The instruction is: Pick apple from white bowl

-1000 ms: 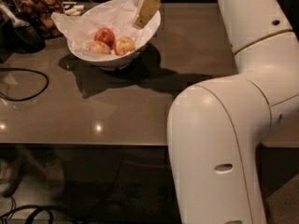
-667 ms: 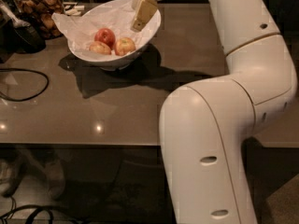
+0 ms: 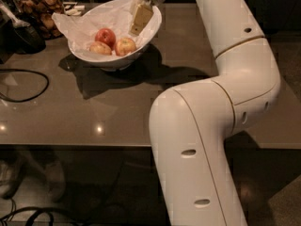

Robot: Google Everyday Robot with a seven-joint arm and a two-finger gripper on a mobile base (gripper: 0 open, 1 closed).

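The white bowl (image 3: 151, 28) stands at the back of the brown table, lined with crinkled white paper. Three apples lie in it. The yellow-orange apple with red blush (image 3: 125, 46) is at the right. A deep red apple (image 3: 106, 36) is behind it and a paler yellowish apple (image 3: 99, 48) is at the left. My gripper (image 3: 140, 20) reaches down from the top of the view, inside the bowl's right rim. It hangs just above and to the right of the blushed apple, not touching it. My white arm fills the right side.
A glass jar of brown snacks (image 3: 38, 4) stands at the back left, with a dark object (image 3: 21, 34) beside it. A black cable (image 3: 26, 86) loops over the table's left side. The table's front edge (image 3: 75, 146) runs across the middle.
The gripper has come down and slightly left, deeper into the bowl toward the blushed apple. The arm's elbow has swung. The bowl and apples have not moved.
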